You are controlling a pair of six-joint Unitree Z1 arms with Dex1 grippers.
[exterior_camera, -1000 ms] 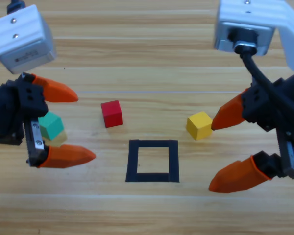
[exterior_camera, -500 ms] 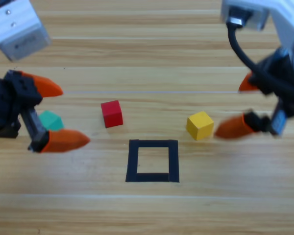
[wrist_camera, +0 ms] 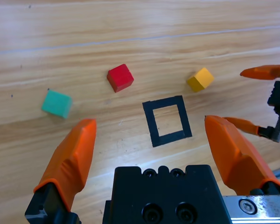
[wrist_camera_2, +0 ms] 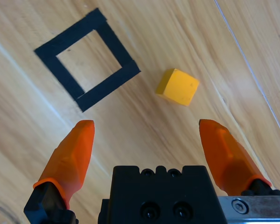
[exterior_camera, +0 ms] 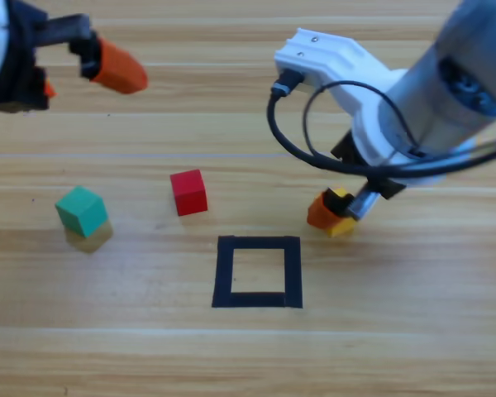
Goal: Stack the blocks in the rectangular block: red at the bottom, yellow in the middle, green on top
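Now: right pincer [wrist_camera_2: 147,135] above the yellow cube [exterior_camera: 341,217].
Both pincers are spread wide; left pincer [wrist_camera: 151,137] is high over the bench [exterior_camera: 397,347], holding nothing.

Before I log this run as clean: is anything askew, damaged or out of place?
Nothing stands out. The red cube, yellow cube and green cube sit flat and intact outside the tape square.
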